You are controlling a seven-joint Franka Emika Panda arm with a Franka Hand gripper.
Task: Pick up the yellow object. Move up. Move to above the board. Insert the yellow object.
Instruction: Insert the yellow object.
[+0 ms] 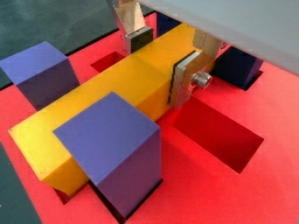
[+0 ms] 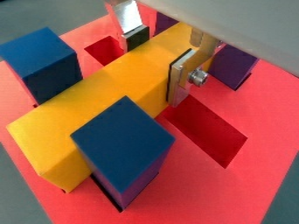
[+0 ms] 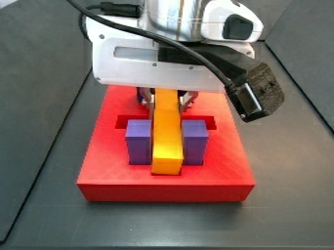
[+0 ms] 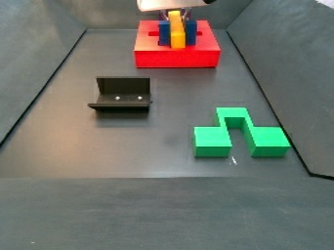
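Observation:
The yellow object [image 1: 105, 105] is a long orange-yellow bar lying across the red board [image 1: 216, 203], between two purple posts [image 1: 111, 140] in one wrist view and two blue [image 2: 122, 140] posts in the wrist view from the opposite side. My gripper [image 1: 162, 66] straddles the bar's middle, with a silver finger [image 1: 187, 79] pressed on each long side. It is shut on the bar [image 2: 105, 101]. In a side view the gripper [image 3: 167, 98] stands over the board [image 3: 163, 186] with the bar [image 3: 167, 137] below it, lower than the tops of the posts.
An open square recess [image 1: 222, 136] lies beside the bar. In each wrist view the other two posts [image 2: 233, 66] stand behind the gripper. On the dark floor stand the black fixture [image 4: 120, 95] and a green block [image 4: 241, 135], both well away from the board [image 4: 177, 57].

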